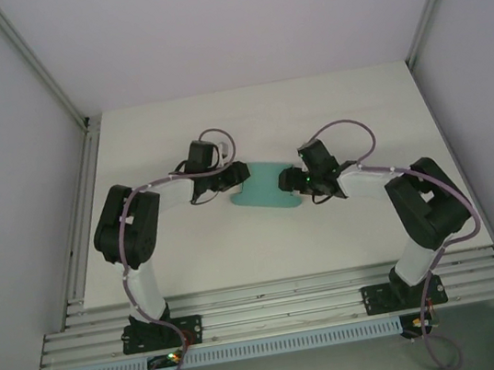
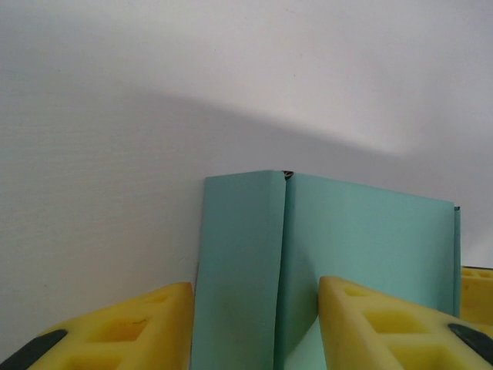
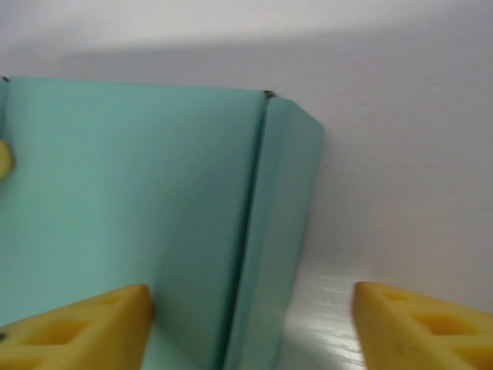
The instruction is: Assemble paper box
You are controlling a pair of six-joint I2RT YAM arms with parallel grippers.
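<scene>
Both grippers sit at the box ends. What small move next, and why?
Probably close the right gripper on the side flap of the paper box: its open fingers straddle that fold, and the left gripper brackets the opposite end.

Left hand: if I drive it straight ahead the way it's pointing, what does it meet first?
The paper box. Its teal folded panels stand between the left hand's open fingers, so an advance would likely press into the card. How close it is remains unclear. Beyond it lies the table.

Paper box (image 1: 265, 192) on table (image 1: 238, 251), between left claw (image 1: 240, 176) and right claw (image 1: 292, 181).
</scene>
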